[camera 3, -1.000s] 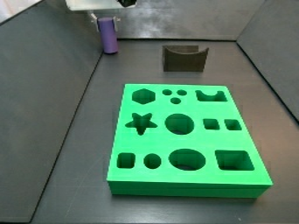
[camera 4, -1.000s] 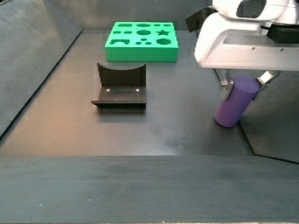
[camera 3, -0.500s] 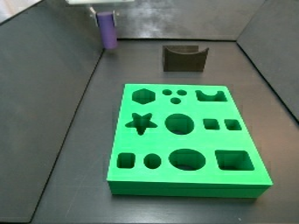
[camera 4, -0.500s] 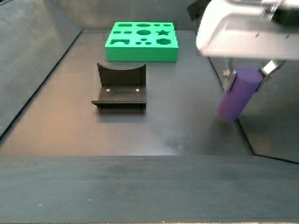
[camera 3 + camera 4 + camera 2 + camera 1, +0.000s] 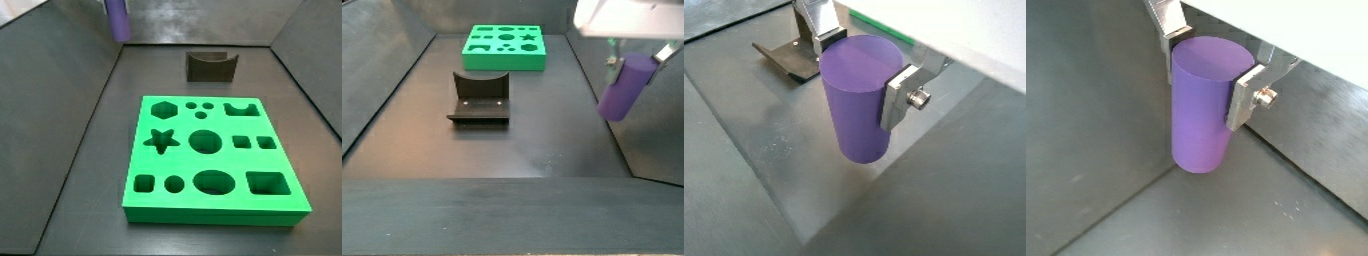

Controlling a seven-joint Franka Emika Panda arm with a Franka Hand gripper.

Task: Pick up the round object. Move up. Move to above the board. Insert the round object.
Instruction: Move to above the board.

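Gripper: the gripper (image 5: 1209,62) has its flat silver fingers (image 5: 902,92) clamped on the smooth purple cylinder peg (image 5: 866,97), likely high on its sides so the lower end stays free for insertion.
Peg: hangs clear above the dark grey floor (image 5: 516,150), beside a wall.
Fixture: dark bracket (image 5: 480,98), mid-floor.
Board: bright green slab with shaped cutouts (image 5: 505,46), far off, well apart from the peg.

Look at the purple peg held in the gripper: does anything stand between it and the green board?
Nothing visible blocks it. The gripper holds the round object above the floor; the fixture stands off to one side of the way to the board.
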